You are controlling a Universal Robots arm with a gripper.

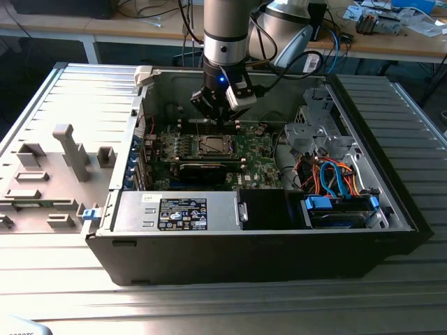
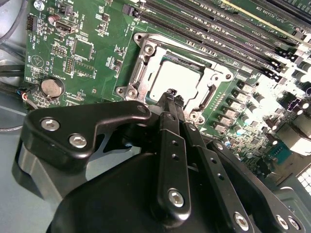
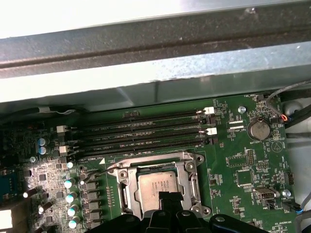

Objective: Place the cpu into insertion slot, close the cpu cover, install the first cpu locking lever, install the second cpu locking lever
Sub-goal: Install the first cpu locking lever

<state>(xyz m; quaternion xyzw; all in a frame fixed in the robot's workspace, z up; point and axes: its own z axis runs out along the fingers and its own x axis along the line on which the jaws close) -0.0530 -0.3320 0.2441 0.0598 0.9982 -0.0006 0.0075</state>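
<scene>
The cpu [image 2: 176, 77] [image 3: 158, 185] lies flat in the insertion slot [image 1: 213, 145] on the green board, its silver top facing up. The cpu cover [image 2: 181, 46] [image 3: 146, 160] is folded down around it as a silvery frame. My gripper [image 2: 170, 95] [image 3: 167, 196] hangs just above one edge of the socket with its black fingers pressed together and nothing between them. In the exterior view the gripper [image 1: 221, 115] stands over the far side of the socket. A thin lever rod [image 3: 97, 171] runs beside the socket; whether it is latched I cannot tell.
Narrow memory slots [image 3: 146, 128] [image 2: 218, 24] run beside the socket, close to the case wall [image 3: 146, 73]. A coin battery [image 3: 257, 128] sits on the board. A black card [image 1: 209, 167], the power supply [image 1: 181, 209], cables [image 1: 328, 174] and a drive bay [image 1: 339, 209] crowd the case.
</scene>
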